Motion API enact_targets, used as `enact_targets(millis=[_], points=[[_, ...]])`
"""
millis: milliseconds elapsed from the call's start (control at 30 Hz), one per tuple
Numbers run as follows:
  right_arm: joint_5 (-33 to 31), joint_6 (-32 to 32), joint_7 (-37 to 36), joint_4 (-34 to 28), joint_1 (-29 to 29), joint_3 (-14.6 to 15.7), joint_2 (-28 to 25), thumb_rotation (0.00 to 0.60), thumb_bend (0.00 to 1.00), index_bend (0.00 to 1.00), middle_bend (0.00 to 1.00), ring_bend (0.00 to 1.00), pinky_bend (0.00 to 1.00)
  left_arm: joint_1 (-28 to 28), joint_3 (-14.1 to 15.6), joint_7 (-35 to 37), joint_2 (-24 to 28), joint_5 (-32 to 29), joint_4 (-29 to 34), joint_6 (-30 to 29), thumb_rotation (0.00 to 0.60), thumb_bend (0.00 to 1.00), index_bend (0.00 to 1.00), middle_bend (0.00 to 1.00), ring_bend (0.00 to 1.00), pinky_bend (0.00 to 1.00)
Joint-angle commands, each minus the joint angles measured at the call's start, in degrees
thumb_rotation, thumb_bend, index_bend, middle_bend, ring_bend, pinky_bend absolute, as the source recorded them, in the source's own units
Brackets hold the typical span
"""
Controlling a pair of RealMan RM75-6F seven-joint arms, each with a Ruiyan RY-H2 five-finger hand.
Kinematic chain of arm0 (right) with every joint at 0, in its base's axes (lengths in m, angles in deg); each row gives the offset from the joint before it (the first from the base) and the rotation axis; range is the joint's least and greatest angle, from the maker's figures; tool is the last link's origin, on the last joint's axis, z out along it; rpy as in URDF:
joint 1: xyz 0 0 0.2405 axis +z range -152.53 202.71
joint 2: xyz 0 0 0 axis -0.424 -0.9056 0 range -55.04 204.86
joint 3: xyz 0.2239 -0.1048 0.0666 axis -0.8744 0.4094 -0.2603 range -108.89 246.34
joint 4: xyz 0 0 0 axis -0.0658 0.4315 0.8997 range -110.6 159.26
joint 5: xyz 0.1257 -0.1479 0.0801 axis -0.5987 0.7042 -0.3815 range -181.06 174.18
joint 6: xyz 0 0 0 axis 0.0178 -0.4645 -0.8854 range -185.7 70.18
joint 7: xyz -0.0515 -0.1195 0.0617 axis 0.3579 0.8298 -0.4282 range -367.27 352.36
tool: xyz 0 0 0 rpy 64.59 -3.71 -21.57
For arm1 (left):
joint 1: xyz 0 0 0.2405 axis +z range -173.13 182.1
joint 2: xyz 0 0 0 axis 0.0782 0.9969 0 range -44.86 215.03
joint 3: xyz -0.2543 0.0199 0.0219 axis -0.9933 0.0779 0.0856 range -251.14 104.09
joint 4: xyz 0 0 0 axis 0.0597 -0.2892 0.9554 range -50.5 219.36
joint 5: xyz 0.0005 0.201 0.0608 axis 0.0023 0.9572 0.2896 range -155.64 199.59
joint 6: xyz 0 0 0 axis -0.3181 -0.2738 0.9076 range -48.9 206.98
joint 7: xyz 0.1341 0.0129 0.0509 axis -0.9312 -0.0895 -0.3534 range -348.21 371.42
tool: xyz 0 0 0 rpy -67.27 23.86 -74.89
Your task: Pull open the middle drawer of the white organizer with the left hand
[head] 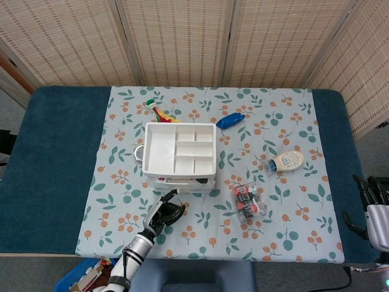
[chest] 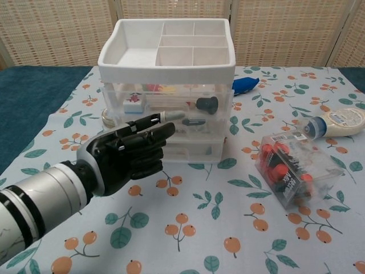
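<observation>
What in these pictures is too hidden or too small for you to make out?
- Middle drawer handle: chest view, left hand covers it, so a grip cannot be confirmed.
- Right hand: head view, cut off by the frame's right edge; absent from chest view.
- Drawer contents: chest view, blurred behind frosted plastic of the white organizer.
- Small object left of the organizer: mostly hidden behind it in both views.
</observation>
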State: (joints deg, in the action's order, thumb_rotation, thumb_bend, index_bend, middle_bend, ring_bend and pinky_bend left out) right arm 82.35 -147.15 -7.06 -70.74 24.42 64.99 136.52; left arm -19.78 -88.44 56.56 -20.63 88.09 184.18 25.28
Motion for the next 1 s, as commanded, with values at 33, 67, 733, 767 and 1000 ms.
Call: enact_targets(millis=[33,67,733,767,1000], points=[[0.0,0.0,0.0,0.0,0.0,0.0,0.0,0.600,0.36,0.00,0.15,0.07,0.14,0.4,0.6,-0.3,0.1,0.4,0.1,-0.4,0.600,0.43,0.31,1.00,1.00,1.00],[0.1,0.0,-0.1,0.0,0.0,0.0,0.0,0.600,0.36,0.00,0.15,0.07,0.14,0.6,1.1,-0.9,0.2,1.1,0.1,-0.8,0.600,0.43,0.31,1.00,1.00,1.00],[1.6,-2.3,-0.4,-0.6,0.3,-1.4,-1.7,0.600,0.36,0.00,0.15,0.07,0.14,1.4,5.8,-32.9,16.0,17.4,4.2,-13.4,0.600,0.43,0.24,1.00,1.00,1.00],[1.7,-2.5,-0.3,-0.7,0.3,-1.4,-1.6,0.600,0.36,0.00,0.15,0.07,0.14,1.3,5.6,-34.3,16.1,17.4,4.1,-13.8,0.600,0.43,0.24,1.00,1.00,1.00],[1.7,-2.2,-0.2,-0.7,0.5,-1.4,-1.5,0.600,0.36,0.00,0.15,0.07,0.15,0.2,4.9,-37.7,15.8,16.6,3.9,-14.5,0.600,0.43,0.24,1.00,1.00,1.00]])
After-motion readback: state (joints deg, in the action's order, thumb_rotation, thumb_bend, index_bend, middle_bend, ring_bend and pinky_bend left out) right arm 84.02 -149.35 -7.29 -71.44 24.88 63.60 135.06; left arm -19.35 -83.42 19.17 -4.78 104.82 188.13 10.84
